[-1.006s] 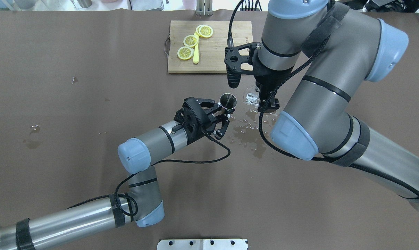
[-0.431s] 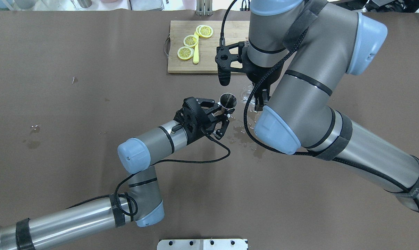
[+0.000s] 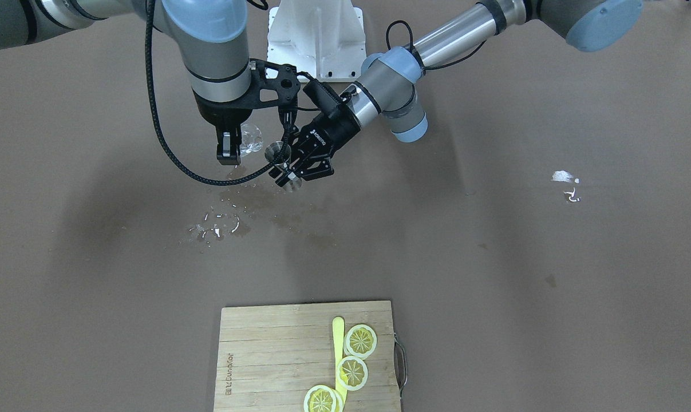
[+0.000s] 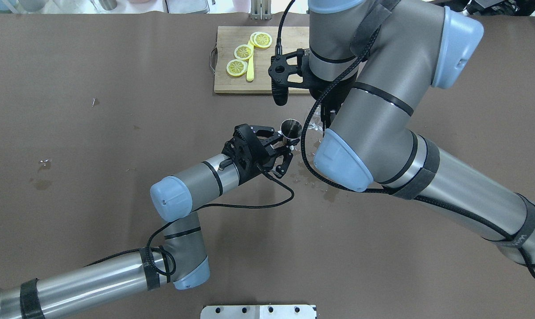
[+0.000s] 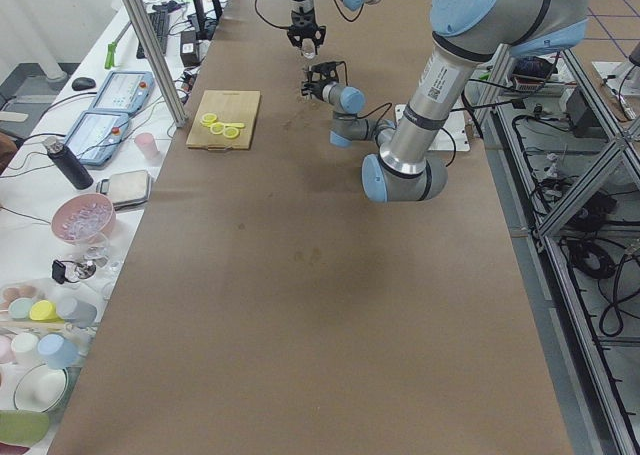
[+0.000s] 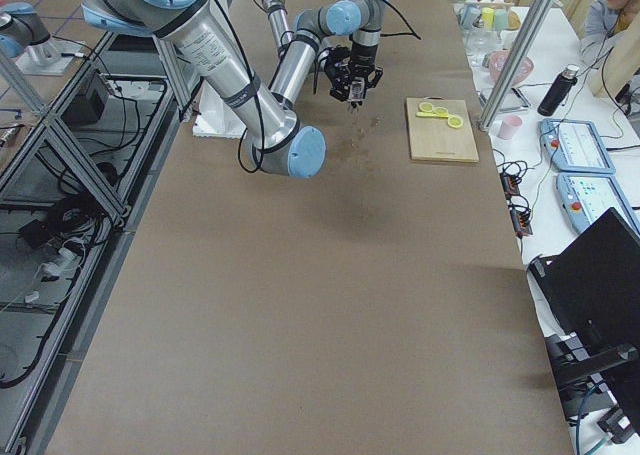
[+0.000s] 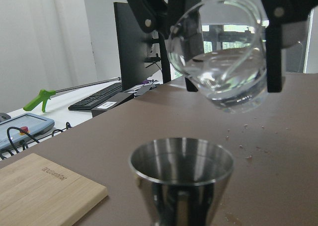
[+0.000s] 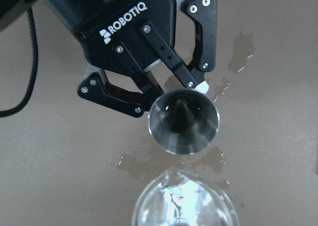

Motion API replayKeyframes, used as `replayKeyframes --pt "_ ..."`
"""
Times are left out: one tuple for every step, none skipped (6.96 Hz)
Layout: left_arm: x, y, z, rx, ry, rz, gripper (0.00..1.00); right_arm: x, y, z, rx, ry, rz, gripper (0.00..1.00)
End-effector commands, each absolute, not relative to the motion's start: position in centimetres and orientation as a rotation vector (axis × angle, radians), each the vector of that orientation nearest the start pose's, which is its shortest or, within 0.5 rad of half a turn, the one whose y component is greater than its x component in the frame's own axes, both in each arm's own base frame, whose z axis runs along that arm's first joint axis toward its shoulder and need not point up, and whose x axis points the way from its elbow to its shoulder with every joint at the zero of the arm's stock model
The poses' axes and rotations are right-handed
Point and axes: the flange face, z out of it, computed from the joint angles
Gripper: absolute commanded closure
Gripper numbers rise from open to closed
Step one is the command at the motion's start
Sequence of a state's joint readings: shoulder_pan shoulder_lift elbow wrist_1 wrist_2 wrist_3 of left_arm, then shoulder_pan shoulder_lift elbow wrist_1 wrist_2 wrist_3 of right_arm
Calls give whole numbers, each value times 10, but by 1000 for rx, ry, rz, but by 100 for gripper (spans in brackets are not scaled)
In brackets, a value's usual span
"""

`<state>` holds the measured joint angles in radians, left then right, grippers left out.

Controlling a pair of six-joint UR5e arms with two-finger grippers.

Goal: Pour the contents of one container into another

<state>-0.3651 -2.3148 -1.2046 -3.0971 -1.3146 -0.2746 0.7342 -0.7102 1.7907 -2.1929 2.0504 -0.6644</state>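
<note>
Leftward since a second ago, the right claw [image 7: 229, 46] has carried the tilted glass cup [image 7: 218, 72] nearer the jigger [image 7: 181, 169] — clamped on both sides. Only the left wrist view shows water inside; overhead, the arm mostly hides the cup. The left claw [image 4: 287, 148] grips the jigger over the bench's [image 4: 116, 199] spilled drops [image 3: 219, 223].

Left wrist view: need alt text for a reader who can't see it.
A tilted clear glass cup, clamped between the right gripper's fingers and holding clear liquid, hangs above the open mouth of a steel jigger; no stream shows. A wooden cutting board corner sits lower left on the brown table.
</note>
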Motion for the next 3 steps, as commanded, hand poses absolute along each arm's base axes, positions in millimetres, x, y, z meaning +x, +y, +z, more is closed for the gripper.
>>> replayKeyframes --pt "607 -402 204 1524 1156 389 100 -416 -489 126 416 -539 -1554 100" --pt "607 -402 204 1524 1156 389 100 -419 -487 125 414 -532 -1559 100" --pt "607 -402 204 1524 1156 389 100 -422 -487 122 405 -528 -1561 100"
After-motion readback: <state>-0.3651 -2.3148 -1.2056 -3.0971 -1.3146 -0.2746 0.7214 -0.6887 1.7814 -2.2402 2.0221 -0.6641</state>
